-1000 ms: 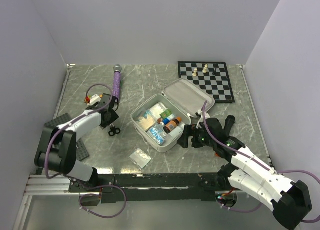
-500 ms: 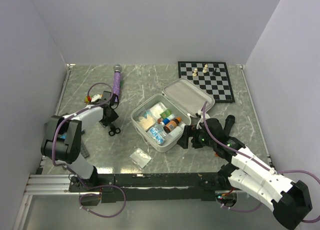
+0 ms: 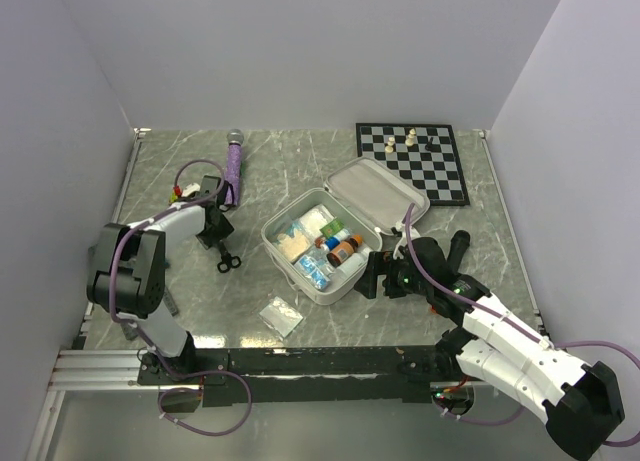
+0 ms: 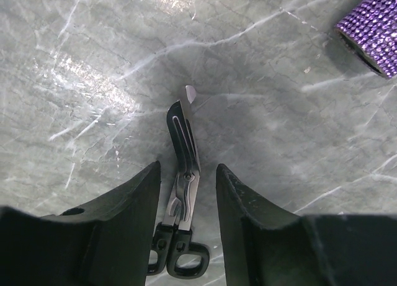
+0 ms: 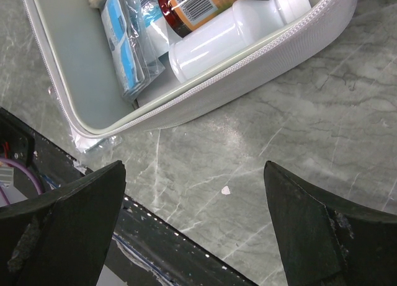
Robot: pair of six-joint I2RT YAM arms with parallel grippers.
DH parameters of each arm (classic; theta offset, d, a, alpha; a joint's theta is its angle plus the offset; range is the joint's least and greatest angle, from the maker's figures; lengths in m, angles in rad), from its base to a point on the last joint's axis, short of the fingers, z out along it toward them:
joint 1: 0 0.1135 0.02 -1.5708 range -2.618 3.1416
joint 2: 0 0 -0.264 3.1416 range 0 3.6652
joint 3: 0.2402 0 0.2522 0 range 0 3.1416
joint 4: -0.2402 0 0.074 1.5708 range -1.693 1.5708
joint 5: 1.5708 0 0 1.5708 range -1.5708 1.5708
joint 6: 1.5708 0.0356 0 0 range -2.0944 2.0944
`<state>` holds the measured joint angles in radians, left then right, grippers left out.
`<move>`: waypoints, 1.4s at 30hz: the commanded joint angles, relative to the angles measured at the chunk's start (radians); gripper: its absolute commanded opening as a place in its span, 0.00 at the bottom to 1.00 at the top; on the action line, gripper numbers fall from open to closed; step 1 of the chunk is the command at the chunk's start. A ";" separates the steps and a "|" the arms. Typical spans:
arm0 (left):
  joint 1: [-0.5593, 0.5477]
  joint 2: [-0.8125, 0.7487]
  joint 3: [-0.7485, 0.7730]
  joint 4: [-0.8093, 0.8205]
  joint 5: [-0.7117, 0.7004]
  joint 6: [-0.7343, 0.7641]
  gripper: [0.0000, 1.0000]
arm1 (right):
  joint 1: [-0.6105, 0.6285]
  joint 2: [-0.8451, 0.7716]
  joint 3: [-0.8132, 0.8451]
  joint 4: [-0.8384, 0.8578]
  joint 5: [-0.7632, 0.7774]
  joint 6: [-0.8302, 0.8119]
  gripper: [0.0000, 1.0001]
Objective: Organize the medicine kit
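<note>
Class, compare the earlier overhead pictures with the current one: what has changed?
The left arm raised and drew in its elbow; the left gripper straddles the scissors without gripping. Right gripper, medicine kit and scissors stayed put.

The scissors lie on the table between the left gripper's jaws, the microphone ahead to its right — the medicine kit sits just ahead of the right gripper.
</note>
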<state>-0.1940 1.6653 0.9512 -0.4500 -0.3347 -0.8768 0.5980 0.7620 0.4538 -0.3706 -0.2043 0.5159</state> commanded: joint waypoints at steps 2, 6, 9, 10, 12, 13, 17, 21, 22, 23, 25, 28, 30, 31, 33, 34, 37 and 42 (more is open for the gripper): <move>0.005 0.036 0.024 -0.065 -0.023 0.032 0.45 | 0.005 -0.004 0.013 0.013 -0.003 0.010 0.98; 0.005 0.048 0.038 -0.091 -0.047 0.024 0.41 | 0.005 -0.010 0.010 0.015 -0.001 0.009 0.98; 0.005 0.051 0.034 -0.095 -0.056 0.010 0.39 | 0.005 -0.012 0.003 0.016 -0.003 0.007 0.98; 0.005 0.053 0.034 -0.098 -0.059 0.004 0.39 | 0.005 -0.015 0.002 0.016 -0.003 0.007 0.98; 0.005 0.059 0.031 -0.101 -0.072 -0.002 0.38 | 0.005 -0.018 -0.001 0.013 -0.004 0.004 0.98; 0.004 0.062 0.032 -0.104 -0.076 -0.004 0.38 | 0.005 -0.021 -0.003 0.012 -0.003 0.003 0.98; -0.002 0.076 0.044 -0.136 -0.115 -0.005 0.39 | 0.005 -0.032 -0.013 0.012 0.000 -0.001 0.98; -0.010 0.071 0.054 -0.154 -0.119 -0.013 0.41 | 0.005 -0.027 -0.021 0.024 -0.006 -0.001 0.98; -0.010 0.068 0.055 -0.154 -0.115 -0.014 0.41 | 0.005 -0.027 -0.023 0.028 -0.009 0.001 0.98; -0.013 0.065 0.055 -0.154 -0.107 -0.016 0.42 | 0.005 -0.024 -0.023 0.032 -0.010 -0.001 0.98; -0.019 0.062 0.054 -0.156 -0.093 -0.024 0.42 | 0.005 -0.027 -0.027 0.033 -0.012 -0.002 0.98; -0.035 0.059 0.050 -0.153 -0.079 -0.036 0.41 | 0.005 -0.032 -0.030 0.030 -0.007 -0.008 0.98; -0.042 0.063 0.049 -0.145 -0.067 -0.044 0.41 | 0.005 -0.036 -0.032 0.027 -0.006 -0.011 0.98; -0.045 0.067 0.050 -0.141 -0.064 -0.047 0.41 | 0.005 -0.036 -0.032 0.025 -0.007 -0.011 0.98; -0.051 0.077 0.050 -0.133 -0.053 -0.051 0.40 | 0.005 -0.043 -0.032 0.024 -0.009 -0.011 0.98; -0.053 0.080 0.049 -0.131 -0.050 -0.054 0.40 | 0.005 -0.044 -0.032 0.022 -0.009 -0.011 0.98; -0.059 0.090 0.047 -0.133 -0.056 -0.057 0.39 | 0.005 -0.049 -0.032 0.018 -0.007 -0.011 0.98; -0.059 0.083 0.034 -0.136 -0.076 -0.048 0.33 | 0.005 -0.047 -0.030 0.019 -0.004 -0.008 0.99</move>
<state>-0.2428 1.7134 1.0050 -0.5354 -0.4240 -0.9195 0.5980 0.7273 0.4213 -0.3614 -0.2081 0.5148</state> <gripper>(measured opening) 0.356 0.985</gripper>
